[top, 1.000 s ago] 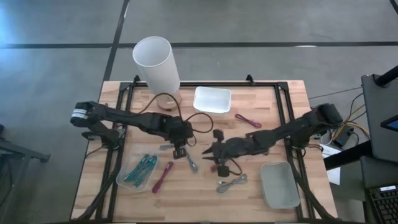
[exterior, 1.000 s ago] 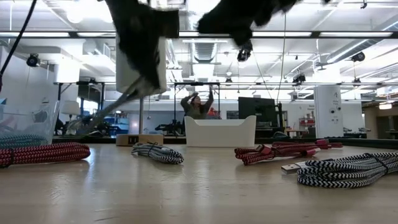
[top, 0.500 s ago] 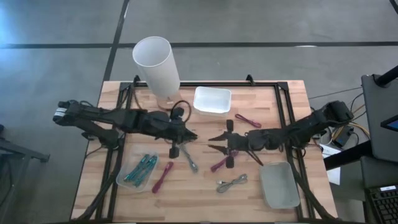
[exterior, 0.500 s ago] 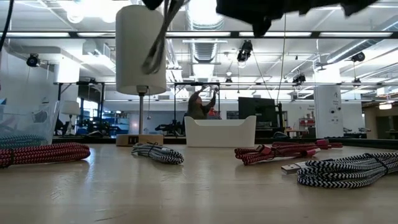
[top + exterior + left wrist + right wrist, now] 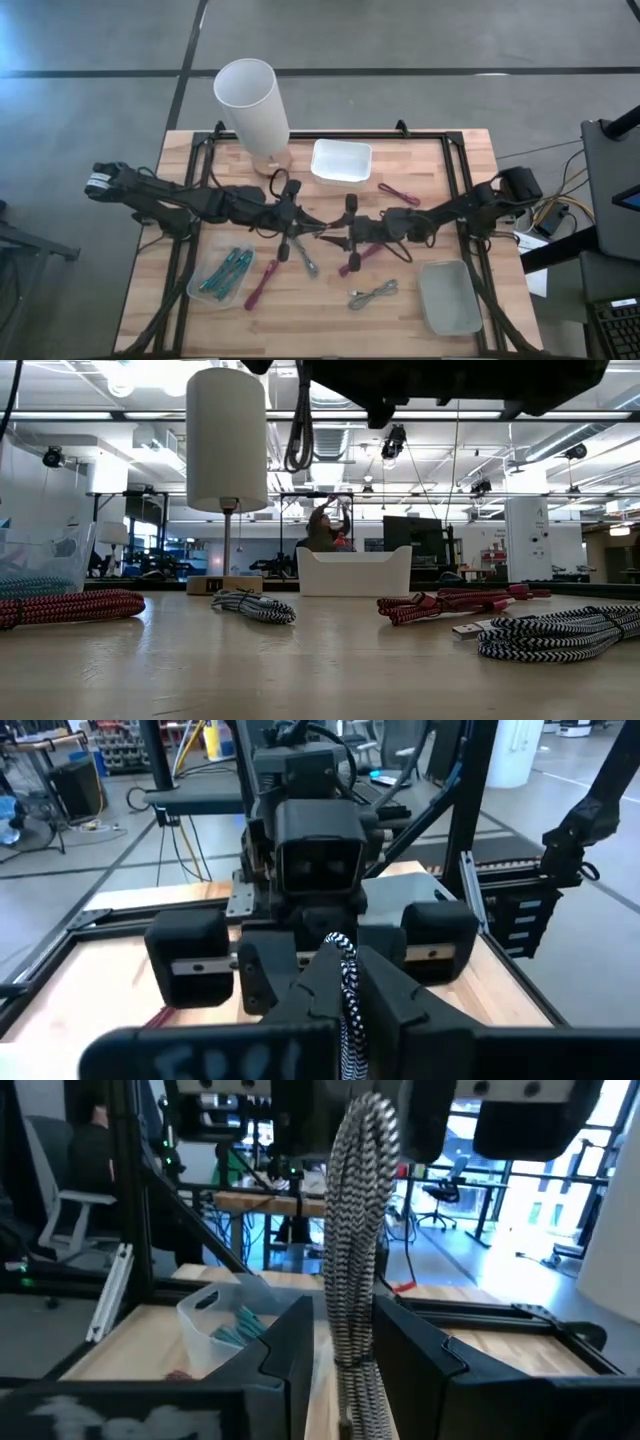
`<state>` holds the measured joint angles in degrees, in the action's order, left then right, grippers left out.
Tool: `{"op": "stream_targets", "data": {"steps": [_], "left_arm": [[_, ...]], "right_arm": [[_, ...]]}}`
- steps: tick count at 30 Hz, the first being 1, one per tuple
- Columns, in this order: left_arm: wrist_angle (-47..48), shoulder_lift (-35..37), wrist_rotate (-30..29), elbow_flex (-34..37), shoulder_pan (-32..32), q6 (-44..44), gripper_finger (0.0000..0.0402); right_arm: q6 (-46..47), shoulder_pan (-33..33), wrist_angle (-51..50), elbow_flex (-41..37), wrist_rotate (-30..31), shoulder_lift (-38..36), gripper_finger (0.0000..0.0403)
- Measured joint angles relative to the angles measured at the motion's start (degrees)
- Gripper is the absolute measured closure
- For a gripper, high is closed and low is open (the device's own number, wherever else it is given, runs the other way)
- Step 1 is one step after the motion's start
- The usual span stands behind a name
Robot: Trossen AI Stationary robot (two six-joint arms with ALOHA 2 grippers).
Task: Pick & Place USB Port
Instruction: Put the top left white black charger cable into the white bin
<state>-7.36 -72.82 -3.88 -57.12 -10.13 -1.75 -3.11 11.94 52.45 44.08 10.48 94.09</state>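
My left gripper (image 5: 312,228) and my right gripper (image 5: 331,238) meet nose to nose above the table's middle. The left gripper (image 5: 345,965) is shut on a black-and-white braided USB cable (image 5: 347,992). The cable (image 5: 357,1230) hangs down from it between the open fingers of my right gripper (image 5: 345,1342), which stand on either side of it. Whether they touch it I cannot tell. In the low view a dark loop of cable (image 5: 298,430) hangs high above the table. The cable's plug is hidden. My left gripper pinches the braided cable (image 5: 346,982) between its two fingers, coming in level from the table's left. The cable is lifted clear of the table and hangs below the fingers (image 5: 368,1120). Which part of its length is held I cannot tell.
On the table lie another black-and-white cable (image 5: 304,257), a grey one (image 5: 373,293) and magenta ones (image 5: 262,283) (image 5: 354,261) (image 5: 398,192). A clear bin of teal cables (image 5: 225,272) sits near left. There is also a grey tray (image 5: 448,297), a white tray (image 5: 341,160) and a tall white cylinder (image 5: 252,100).
My left gripper has risen higher above the table and moved toward the table's right, carrying the braided cable up with it. My right gripper has risen too, drawn back toward the right, then come left. It now faces the left gripper, with its fingers around the hanging cable.
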Motion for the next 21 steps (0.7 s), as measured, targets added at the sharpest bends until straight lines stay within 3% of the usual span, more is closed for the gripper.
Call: {"op": "stream_targets", "data": {"steps": [8,21], "left_arm": [[-0.25,0.0,-0.01,0.18,-0.2,0.05,0.039],[-0.31,0.0,-0.15,0.2,-0.17,0.75,0.038]], "right_arm": [[1.09,-0.61,0.03,2.34,0.04,1.7,0.0306],[2.98,-0.59,-0.66,2.51,0.04,1.7,0.0377]]}}
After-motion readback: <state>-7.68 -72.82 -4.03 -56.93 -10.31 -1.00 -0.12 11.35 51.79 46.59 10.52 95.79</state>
